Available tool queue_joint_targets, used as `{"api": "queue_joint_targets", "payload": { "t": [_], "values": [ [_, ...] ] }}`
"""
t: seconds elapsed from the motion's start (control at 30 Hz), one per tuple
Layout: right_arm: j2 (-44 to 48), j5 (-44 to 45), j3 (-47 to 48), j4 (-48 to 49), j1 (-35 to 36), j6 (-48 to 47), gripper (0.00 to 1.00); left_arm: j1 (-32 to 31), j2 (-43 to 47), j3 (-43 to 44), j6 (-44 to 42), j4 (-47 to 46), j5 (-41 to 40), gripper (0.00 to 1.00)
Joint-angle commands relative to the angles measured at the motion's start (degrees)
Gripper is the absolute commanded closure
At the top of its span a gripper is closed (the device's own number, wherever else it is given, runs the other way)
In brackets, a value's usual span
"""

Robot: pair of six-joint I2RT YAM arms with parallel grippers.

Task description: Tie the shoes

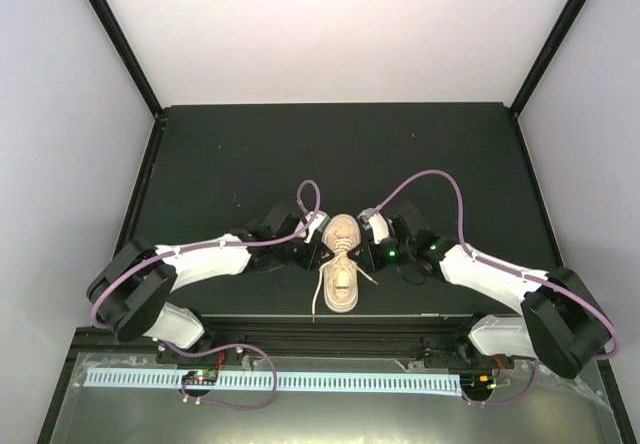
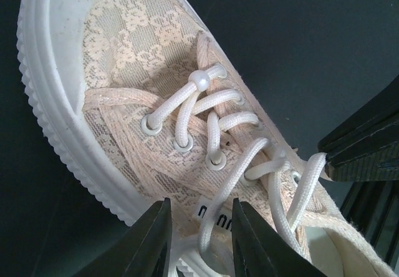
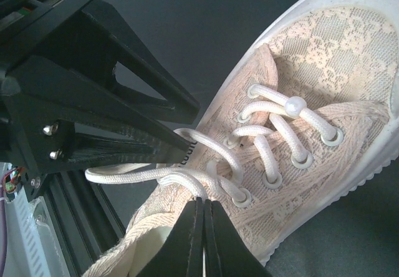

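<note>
Shoe (image 1: 342,264) lies on worktop (image 1: 230,154) between the hands. Left hand (image 2: 201,207) is released, straddling the lace (image 2: 234,177); right hand (image 3: 203,203) is clenched, pinching lace at its tips. Wrist views cut off the shoe's rear.

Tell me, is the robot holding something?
Yes: the right gripper has its jaws shut on a white lace near the top eyelets of the sneaker. The left gripper, jaws open, grips nothing.

2 white arms (image 1: 210,262) carry black joints (image 1: 130,289), purple cables (image 1: 432,172), black claw fingers (image 2: 153,242).
</note>
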State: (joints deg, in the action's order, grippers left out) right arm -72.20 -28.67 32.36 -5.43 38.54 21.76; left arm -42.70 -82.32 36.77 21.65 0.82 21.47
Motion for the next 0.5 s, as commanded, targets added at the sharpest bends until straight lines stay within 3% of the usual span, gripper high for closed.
{"api": "queue_joint_targets", "payload": {
  "t": [0.0,0.2,0.47],
  "values": [
    [1.0,-0.1,-0.1,1.1,0.2,-0.3,0.98,0.4,-1.3,2.6,-1.0,-0.9,1.6,0.76],
    [2.3,1.3,0.3,1.5,0.2,1.0,0.98,0.4,-0.3,0.5,-0.7,-6.4,3.3,0.98],
    [0.8,1.6,2.7,2.6,0.4,1.7,0.98,0.2,3.0,-3.6,-0.5,-12.3,3.5,0.98]
  ]
}}
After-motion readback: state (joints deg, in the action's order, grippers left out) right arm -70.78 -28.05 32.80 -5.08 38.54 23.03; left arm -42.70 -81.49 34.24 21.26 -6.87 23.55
